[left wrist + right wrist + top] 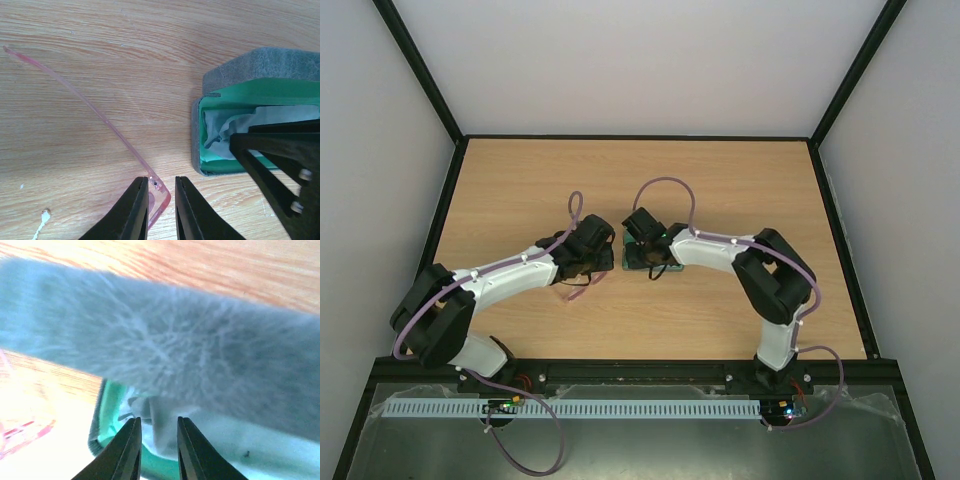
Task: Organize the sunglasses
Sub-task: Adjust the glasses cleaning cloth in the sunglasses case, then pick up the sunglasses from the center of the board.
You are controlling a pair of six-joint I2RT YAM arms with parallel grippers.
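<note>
Status: stowing not complete. I read the sunglasses (pixel 100 117) as outside the case (pixel 260 62), down at the table (pixel 100 30) just beside it, with one arm unfolded. The left jaws look slightly apart over the frame's hinge corner. The case stands open with the cloth (pixel 220 125) inside. The right jaws hang over it, narrowly apart; I cannot tell whether they grip anything. Remaining, as I judge it: fold, insert, close lid. Count: one sunglasses, one case, one cloth

Light wooden table (pixel 720 180), open grey-blue case (pixel 280 62) with green lining upon it.
</note>
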